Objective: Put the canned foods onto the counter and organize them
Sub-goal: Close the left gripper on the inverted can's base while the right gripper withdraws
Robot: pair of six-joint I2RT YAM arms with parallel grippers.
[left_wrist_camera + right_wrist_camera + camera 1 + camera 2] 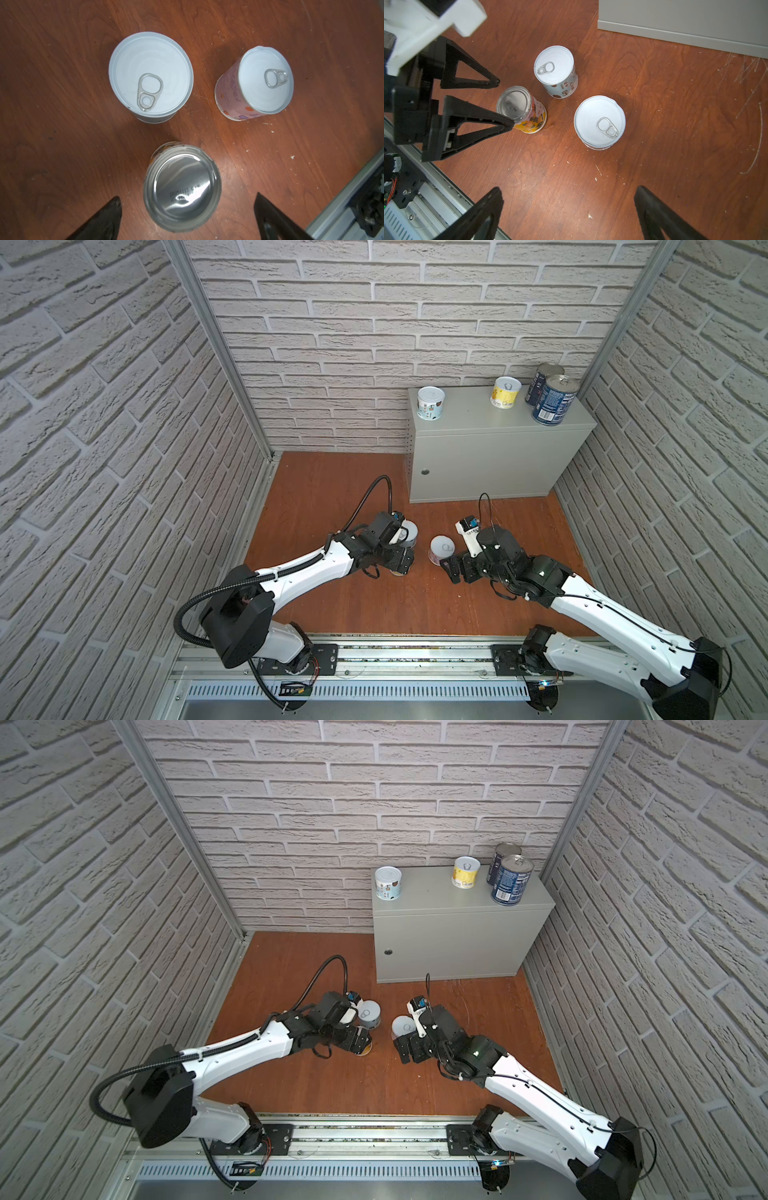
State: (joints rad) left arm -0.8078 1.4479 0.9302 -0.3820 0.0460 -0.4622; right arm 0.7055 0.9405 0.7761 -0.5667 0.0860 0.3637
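On the counter (473,414) stand a white-labelled can (431,403), a yellow can (505,393) and two taller dark-blue cans (555,400). Three cans stand on the wooden floor. An orange-labelled can (182,187) is upside down, silver base up. Beyond it are a grey can (151,76) and a pink can (254,83). My left gripper (188,197) is open, its fingers on either side of the orange can and apart from it. My right gripper (568,190) is open over bare floor, a short way from the pink can (600,122).
Brick-patterned walls close in the floor on three sides. An aluminium rail (415,651) carries both arm bases at the front edge. The counter (449,944) stands in the far right corner. The two grippers are close together, with the left gripper (504,102) showing in the right wrist view.
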